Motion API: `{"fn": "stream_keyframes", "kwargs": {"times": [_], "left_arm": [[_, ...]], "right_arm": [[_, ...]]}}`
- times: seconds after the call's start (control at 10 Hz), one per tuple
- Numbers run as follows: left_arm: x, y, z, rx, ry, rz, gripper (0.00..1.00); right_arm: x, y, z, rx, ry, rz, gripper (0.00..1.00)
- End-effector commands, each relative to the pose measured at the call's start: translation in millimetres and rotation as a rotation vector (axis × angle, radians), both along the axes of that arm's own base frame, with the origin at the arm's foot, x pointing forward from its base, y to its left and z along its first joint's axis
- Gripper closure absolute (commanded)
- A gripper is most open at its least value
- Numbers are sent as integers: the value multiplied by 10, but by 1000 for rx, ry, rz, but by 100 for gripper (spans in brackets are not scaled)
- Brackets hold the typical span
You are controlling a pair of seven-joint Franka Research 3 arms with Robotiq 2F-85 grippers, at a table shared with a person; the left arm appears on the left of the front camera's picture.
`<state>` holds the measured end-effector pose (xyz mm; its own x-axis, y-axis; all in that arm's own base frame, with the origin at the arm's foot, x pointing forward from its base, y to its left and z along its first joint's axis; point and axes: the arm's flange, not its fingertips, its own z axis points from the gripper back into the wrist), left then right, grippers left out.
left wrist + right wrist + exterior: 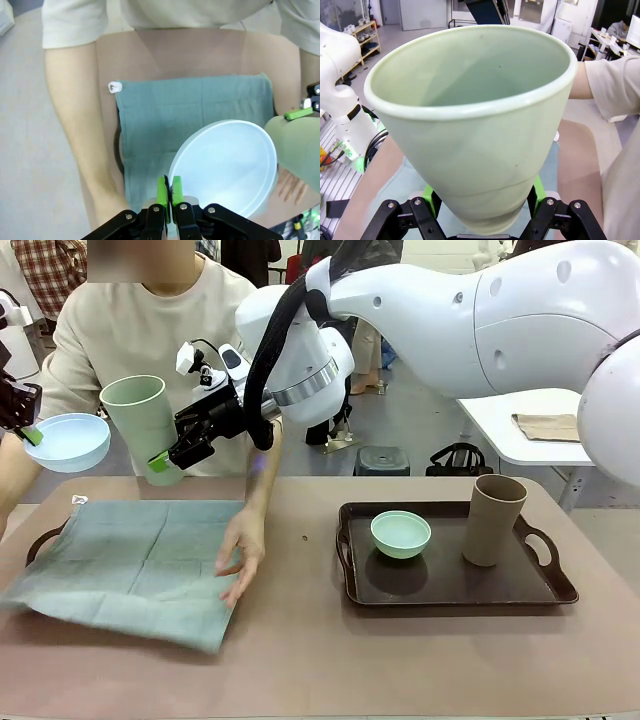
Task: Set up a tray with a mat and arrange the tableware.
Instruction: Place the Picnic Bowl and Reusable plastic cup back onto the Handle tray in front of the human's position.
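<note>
While the left gripper (30, 433) is pinching a blue bowl (68, 443) at upper left, the right gripper (165, 464) is clasping a green tumbler (140, 415).

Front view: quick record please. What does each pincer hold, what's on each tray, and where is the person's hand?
left pincer: shut on the rim of the blue bowl, held in the air
right pincer: grips the green tumbler low on its body, mouth up, in the air
left tray: draped with the mat, handle showing
right tray: mint bowl and brown tumbler, both mouth up
hand: resting on the mat's right edge
</note>
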<state>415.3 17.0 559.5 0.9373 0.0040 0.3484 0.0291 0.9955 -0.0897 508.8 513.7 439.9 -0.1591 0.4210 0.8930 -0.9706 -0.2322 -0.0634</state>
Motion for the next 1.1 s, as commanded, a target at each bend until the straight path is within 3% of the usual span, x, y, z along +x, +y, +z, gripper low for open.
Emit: {"fn": "stream_keyframes", "kwargs": {"times": [0.0,1.0], "left_arm": [[-10,-1,14,0,-4,-7,100],[-10,-1,14,0,-4,-7,100]], "right_arm": [[0,11,21,4,-5,13,79],[0,11,21,4,-5,13,79]]}}
